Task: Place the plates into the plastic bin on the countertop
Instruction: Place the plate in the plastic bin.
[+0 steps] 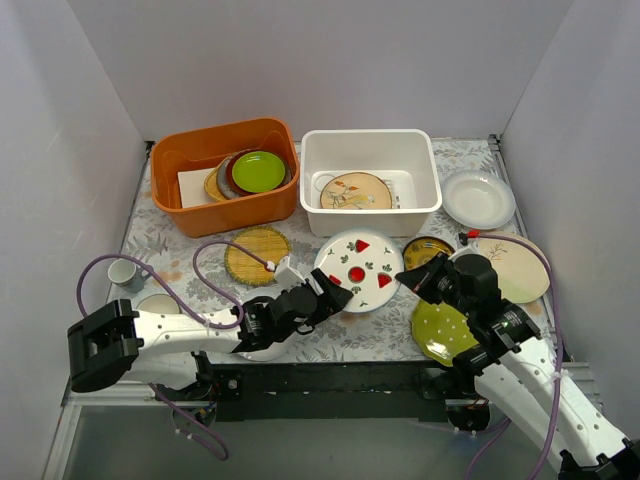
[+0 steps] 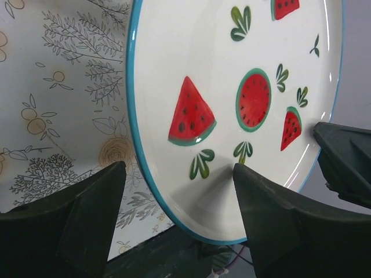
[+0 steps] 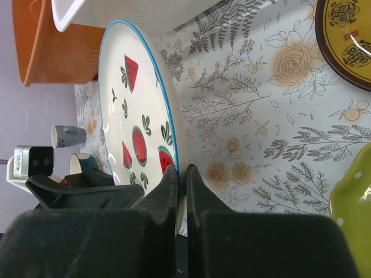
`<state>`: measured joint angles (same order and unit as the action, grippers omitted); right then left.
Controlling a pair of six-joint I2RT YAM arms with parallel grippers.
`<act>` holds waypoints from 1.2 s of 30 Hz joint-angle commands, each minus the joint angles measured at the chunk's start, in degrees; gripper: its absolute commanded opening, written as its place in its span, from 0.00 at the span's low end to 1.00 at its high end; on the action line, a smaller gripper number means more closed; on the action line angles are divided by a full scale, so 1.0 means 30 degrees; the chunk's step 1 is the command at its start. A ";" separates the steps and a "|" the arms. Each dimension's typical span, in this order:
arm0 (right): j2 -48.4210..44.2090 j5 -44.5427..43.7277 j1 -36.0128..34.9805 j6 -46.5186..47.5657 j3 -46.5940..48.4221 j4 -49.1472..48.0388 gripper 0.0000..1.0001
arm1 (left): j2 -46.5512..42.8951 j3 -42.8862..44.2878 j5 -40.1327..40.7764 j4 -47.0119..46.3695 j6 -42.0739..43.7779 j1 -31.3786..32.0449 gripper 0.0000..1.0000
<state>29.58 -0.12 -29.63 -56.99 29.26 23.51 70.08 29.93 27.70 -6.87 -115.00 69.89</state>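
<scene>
Watermelon plate (image 1: 357,272) between both grippers, just in front of the plastic bin (image 1: 372,221).
Left gripper (image 1: 335,295) spread wide across its near-left rim; right gripper (image 1: 408,273) pinched on its right rim. Woven yellow plate (image 1: 256,256) near on the left, dark-and-gold plate (image 1: 428,248) near on the right, floral countertop (image 1: 180,240) between. Round, face up.

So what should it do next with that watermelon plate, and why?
Probably shut the left claw on the watermelon plate. Its fingers sit open on either side of the plate's rim, while the right claw looks pinched on the opposite edge. A second grip should steady the plate for carrying to the white bin.
</scene>
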 commanded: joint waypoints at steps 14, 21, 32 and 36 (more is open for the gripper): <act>-0.1979 0.2764 0.0032 -0.0926 -0.1371 -0.3294 0.01 | -0.0334 0.0276 0.0815 -0.1429 -0.2098 -0.0034 0.00; -0.3121 0.2998 0.0032 -0.1099 -0.3187 -0.4493 0.17 | -0.0451 0.0540 0.0375 -0.1517 -0.1717 0.0024 0.00; -0.4236 0.2969 0.0032 -0.2212 -0.5150 -0.5813 0.59 | -0.1797 0.0101 0.0404 -0.1546 -0.1891 0.0229 0.00; -0.4645 0.3116 0.0032 -0.2945 -0.6321 -0.6808 0.59 | -0.2325 0.0042 0.0375 -0.1605 -0.1921 0.0405 0.00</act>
<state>17.17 5.61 -28.91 -62.35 12.14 13.39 66.57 29.67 29.26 -8.88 -115.72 69.80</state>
